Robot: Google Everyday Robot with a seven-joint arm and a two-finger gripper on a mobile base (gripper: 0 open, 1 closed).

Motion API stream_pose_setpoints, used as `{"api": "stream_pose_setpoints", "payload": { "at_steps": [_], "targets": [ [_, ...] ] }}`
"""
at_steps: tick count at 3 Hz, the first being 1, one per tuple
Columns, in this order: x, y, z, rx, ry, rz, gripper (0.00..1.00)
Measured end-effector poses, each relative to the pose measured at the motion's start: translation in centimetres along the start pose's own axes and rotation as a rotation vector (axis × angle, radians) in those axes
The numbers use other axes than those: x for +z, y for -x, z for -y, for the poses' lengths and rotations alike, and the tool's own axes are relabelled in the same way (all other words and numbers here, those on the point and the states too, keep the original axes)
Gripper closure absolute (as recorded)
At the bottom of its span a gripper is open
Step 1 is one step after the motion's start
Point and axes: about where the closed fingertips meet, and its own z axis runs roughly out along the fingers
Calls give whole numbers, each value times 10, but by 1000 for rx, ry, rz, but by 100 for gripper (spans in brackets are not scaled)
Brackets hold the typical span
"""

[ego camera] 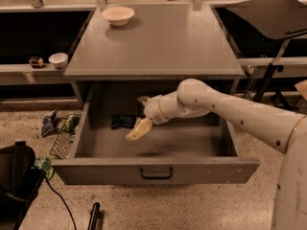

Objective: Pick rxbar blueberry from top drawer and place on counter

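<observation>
One view: a single camera looks down on the grey cabinet from the front; every line below comes from it.
Bar: the dark blue bar (123, 122) lies flat on the drawer floor, left of the frame's centre, near the back wall and clear of the left wall.
Drawer: the drawer (96, 171) is pulled well out across the lower middle of the frame, with its handle (156, 173) on the front panel.
Gripper: the gripper (140, 115) is inside the drawer near the frame's centre, just right of the bar. Its fingers (138, 130) are spread apart with nothing between them, and they seem not to touch the bar.
Arm: the white arm (230, 109) reaches in from the right edge, passing over the drawer's right half.
Counter: the counter (158, 47) fills the upper middle, with a pale bowl (118, 15) at its upper left.
Step in hand: most likely the closing reach onto the bar.
Doing it well: slide left until the bar sits between the fingers, turn the wrist so they span its narrow width, and come down low before closing.
Watch for: a flat wrapper may skid toward the back wall if it is nudged from the side.
After the grip: lift straight up past the counter's front edge before swinging out.
</observation>
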Motion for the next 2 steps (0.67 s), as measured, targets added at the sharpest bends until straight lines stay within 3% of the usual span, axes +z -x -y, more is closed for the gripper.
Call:
{"api": "stream_pose_setpoints", "payload": {
  "at_steps": [2],
  "targets": [
    [35, 20, -7, -3, 8, 11, 0]
  ]
}}
